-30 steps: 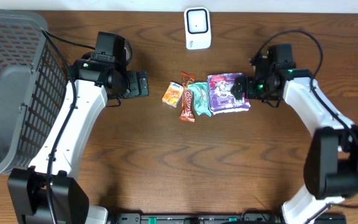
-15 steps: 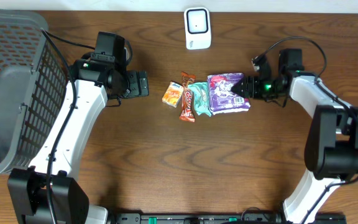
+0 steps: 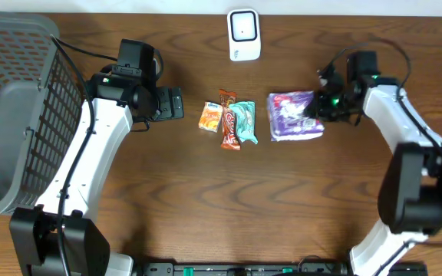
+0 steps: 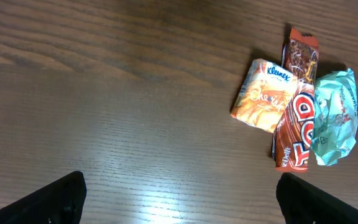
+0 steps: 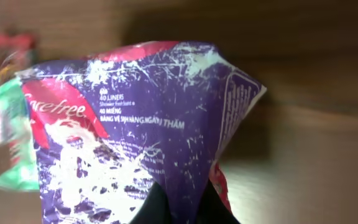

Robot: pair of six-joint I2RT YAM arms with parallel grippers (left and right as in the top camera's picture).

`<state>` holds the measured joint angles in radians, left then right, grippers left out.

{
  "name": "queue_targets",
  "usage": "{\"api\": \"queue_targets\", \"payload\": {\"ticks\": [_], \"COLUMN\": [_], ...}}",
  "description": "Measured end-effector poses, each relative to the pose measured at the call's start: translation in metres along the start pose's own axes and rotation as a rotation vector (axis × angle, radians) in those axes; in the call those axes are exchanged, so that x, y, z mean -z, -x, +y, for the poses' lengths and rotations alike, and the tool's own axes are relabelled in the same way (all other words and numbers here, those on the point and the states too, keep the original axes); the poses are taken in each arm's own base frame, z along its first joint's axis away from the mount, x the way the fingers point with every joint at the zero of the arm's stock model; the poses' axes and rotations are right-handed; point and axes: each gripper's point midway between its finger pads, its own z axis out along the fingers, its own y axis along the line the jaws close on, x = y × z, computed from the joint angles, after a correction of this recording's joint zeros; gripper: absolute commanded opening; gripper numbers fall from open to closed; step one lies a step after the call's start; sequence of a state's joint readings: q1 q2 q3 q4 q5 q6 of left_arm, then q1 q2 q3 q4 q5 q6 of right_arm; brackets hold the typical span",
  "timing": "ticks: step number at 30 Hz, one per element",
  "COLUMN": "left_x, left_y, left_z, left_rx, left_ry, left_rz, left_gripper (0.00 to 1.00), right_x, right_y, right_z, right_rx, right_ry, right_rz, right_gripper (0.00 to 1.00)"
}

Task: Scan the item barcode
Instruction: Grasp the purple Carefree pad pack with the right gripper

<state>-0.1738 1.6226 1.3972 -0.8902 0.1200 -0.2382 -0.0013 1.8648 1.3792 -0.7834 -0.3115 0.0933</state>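
The item, a purple packet [image 3: 293,115] with red and white print, lies right of centre on the wooden table. My right gripper [image 3: 318,113] is shut on its right edge. In the right wrist view the packet [image 5: 135,118] fills the left and middle of the frame, with a fold of its wrapper pinched between the dark fingers [image 5: 160,208] of that gripper [image 5: 182,202]. No barcode shows on the faces in view. A white scanner [image 3: 244,34] stands at the back centre. My left gripper [image 3: 172,102] hovers open and empty over bare table [image 4: 166,155], left of the snacks; its fingers [image 4: 58,198] stand wide apart.
An orange tissue pack [image 3: 210,116] [image 4: 263,94], a brown-red bar [image 3: 229,123] [image 4: 294,124] and a teal packet [image 3: 243,121] [image 4: 334,118] lie together at mid-table. A grey mesh basket [image 3: 14,115] takes up the left side.
My right gripper has shut on the purple packet and drawn it to the right, away from the teal packet. The left arm has stayed still.
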Motion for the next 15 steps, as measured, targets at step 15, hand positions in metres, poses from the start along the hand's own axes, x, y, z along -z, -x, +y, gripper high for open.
{"api": "queue_targets", "payload": {"ticks": [15], "left_x": [0.000], "left_y": [0.000], "left_z": [0.000], "left_rx": [0.000], "left_ry": [0.000], "left_rz": [0.000], "left_gripper": [0.98], "right_x": [0.059], "right_y": [0.002], "right_z": [-0.031], "right_rx": [0.132], "right_ry": [-0.996], "right_rz": [-0.185], "right_gripper": [0.05]}}
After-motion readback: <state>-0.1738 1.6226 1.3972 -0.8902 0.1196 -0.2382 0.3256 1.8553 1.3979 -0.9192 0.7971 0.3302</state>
